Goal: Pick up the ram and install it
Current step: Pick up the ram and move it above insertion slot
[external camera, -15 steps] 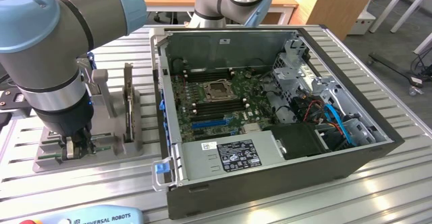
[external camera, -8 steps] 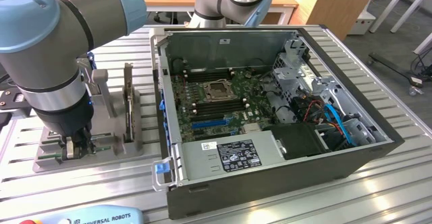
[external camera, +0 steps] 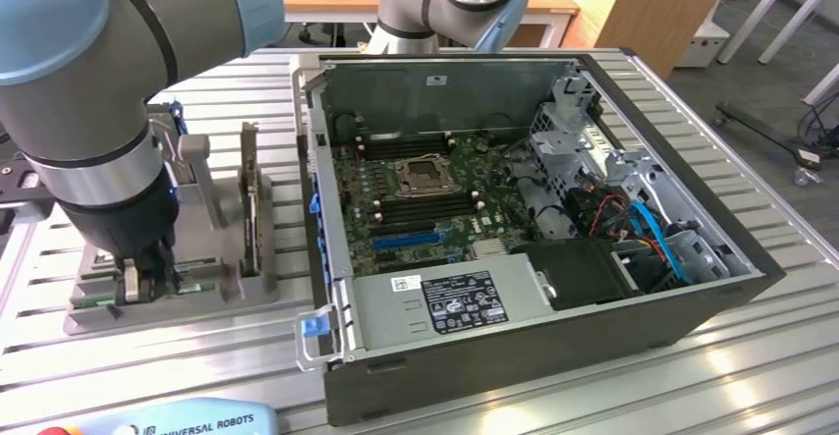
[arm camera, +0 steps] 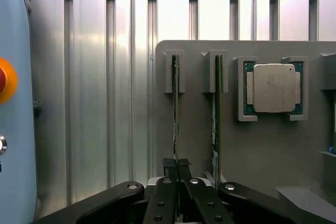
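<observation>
The black fingers (arm camera: 169, 167) were closed tight on the thin green circuit-board ram (arm camera: 175, 119), which stood on edge in an end slot of the flat grey holder plate (arm camera: 262, 156). A second green stick (arm camera: 217, 108) stood in the plate's neighbouring slot. Past that, a square silver processor (arm camera: 273, 87) sat in the plate's pocket.

Light: bright, even light is falling on the ribbed silver aluminium surface (external camera: 171, 356).
Glare: a white band is washing out its edge, wrist view.
Shadow: the open black computer case (external camera: 525, 366) is shading its interior.
</observation>
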